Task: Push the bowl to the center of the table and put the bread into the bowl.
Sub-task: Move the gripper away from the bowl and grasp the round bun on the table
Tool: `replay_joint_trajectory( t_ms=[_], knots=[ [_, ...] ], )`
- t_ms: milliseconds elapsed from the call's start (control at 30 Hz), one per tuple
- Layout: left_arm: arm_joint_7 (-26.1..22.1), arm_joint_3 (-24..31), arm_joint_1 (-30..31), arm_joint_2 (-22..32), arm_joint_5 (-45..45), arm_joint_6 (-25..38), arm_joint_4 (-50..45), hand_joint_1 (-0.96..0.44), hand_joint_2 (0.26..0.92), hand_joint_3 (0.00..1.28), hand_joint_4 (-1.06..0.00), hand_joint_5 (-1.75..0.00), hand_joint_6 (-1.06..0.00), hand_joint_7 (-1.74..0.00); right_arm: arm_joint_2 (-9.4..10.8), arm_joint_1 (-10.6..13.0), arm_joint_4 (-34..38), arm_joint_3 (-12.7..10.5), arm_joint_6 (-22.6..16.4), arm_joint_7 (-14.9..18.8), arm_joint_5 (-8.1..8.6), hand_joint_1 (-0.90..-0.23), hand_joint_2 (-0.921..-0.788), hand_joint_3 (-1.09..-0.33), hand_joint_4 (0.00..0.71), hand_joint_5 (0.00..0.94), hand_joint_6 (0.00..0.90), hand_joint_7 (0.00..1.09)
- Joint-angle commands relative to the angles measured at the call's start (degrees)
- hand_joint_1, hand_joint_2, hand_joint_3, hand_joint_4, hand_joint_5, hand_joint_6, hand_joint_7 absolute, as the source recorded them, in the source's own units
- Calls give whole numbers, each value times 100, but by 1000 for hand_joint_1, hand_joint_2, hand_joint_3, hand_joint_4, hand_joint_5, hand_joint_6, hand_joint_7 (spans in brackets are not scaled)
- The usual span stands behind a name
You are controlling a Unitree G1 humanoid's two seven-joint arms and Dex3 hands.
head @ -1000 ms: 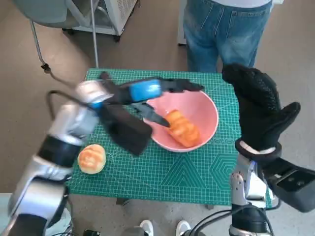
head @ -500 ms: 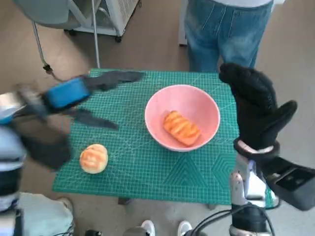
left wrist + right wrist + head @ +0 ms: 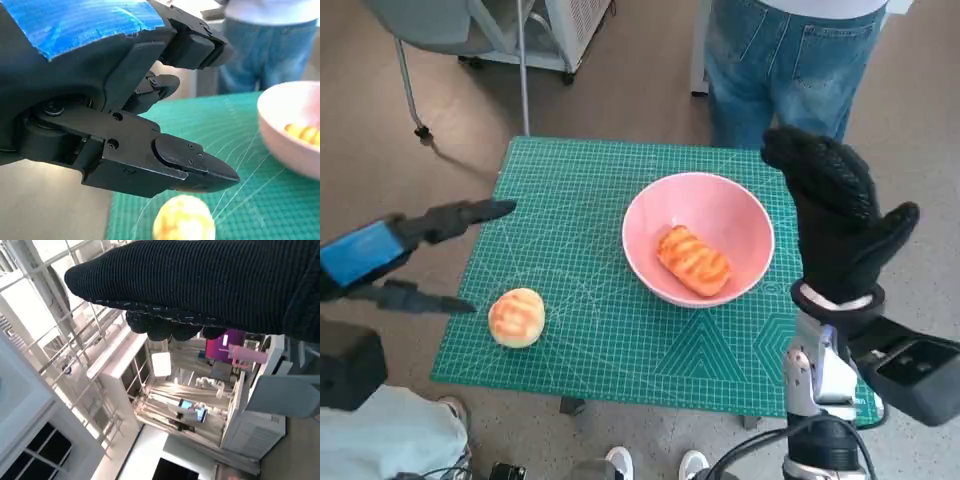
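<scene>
Pink bowl (image 3: 699,238): on the green cutting mat (image 3: 590,190), just beside the raised right hand (image 3: 835,215), glove fingers spread, empty. One ridged bread loaf (image 3: 694,261) lies inside. Round bread bun (image 3: 516,317): on the mat, just beside the left hand (image 3: 390,260), which hangs off the mat's edge, fingers apart, holding nothing.

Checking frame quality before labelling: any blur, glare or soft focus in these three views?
Head view: sharp on the pink bowl, with wide-angle bending toward the edges. Left wrist view: left hand crisp, round bun and bowl soft. Right wrist view: glove of the right hand dark against bright, washed-out windows.
</scene>
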Motion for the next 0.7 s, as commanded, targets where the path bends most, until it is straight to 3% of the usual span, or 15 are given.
replay_joint_trajectory(
  t_ms=[33, 400, 700],
  knots=[
    [-44, 161, 360, 73, -65, 68, -255, -160, 807, 0, -132, -3, -325, -52, 16, -20, 137, 29, 90, 26, -45, -558, -921, -805, 278, 88, -1, 720],
    [4, -90, 675, -75, -71, -147, -174, -85, 790, 0, -140, -3, -334, -29, 10, -81, 183, 82, 195, 93, 6, -557, -921, -812, 272, 95, -1, 718],
    [208, -659, 683, -312, 386, -164, 113, -55, 798, 4, -142, -1, -332, -14, -42, -60, 106, 48, 285, 170, 61, -555, -921, -816, 267, 102, -1, 722]
  ],
)
